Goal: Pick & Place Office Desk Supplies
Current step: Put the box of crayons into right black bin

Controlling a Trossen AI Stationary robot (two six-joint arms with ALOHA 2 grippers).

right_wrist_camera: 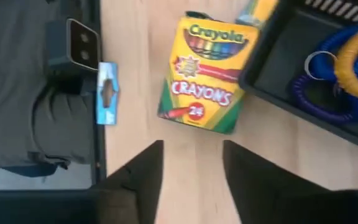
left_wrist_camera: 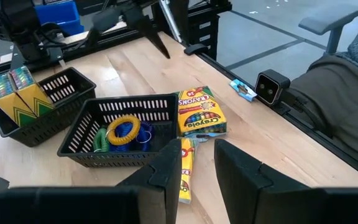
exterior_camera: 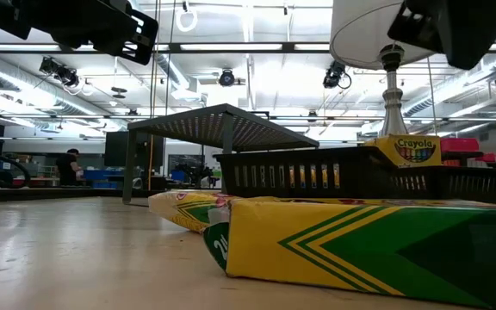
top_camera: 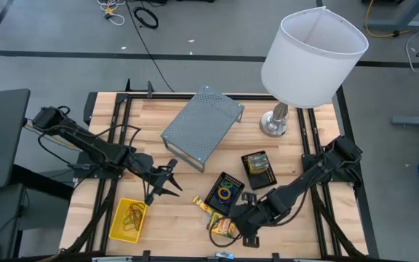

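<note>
Right gripper (right_wrist_camera: 191, 163) hangs open above the flat crayon box (right_wrist_camera: 202, 74), its long axis running away from the fingers. Mesh tray (right_wrist_camera: 316, 93) with coiled loops sits just beside the box. Left gripper (top_camera: 167, 182) waits, jaws slightly parted.

A yellow cardboard crayon box (right_wrist_camera: 202, 74) striped in green is seen on a pale wooden bench (top_camera: 166, 218), beside a black mesh plastic tray (left_wrist_camera: 120, 130) holding blue and yellow coiled loops (left_wrist_camera: 122, 130); a yellow plastic basket (top_camera: 127, 221) is shown.

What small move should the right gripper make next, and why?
Probably move in and close on the crayon box. The right gripper stands open with nothing between its fingers, and the crayon box lies flat on the table just ahead, beside the mesh tray, so it looks ready to grasp.
</note>
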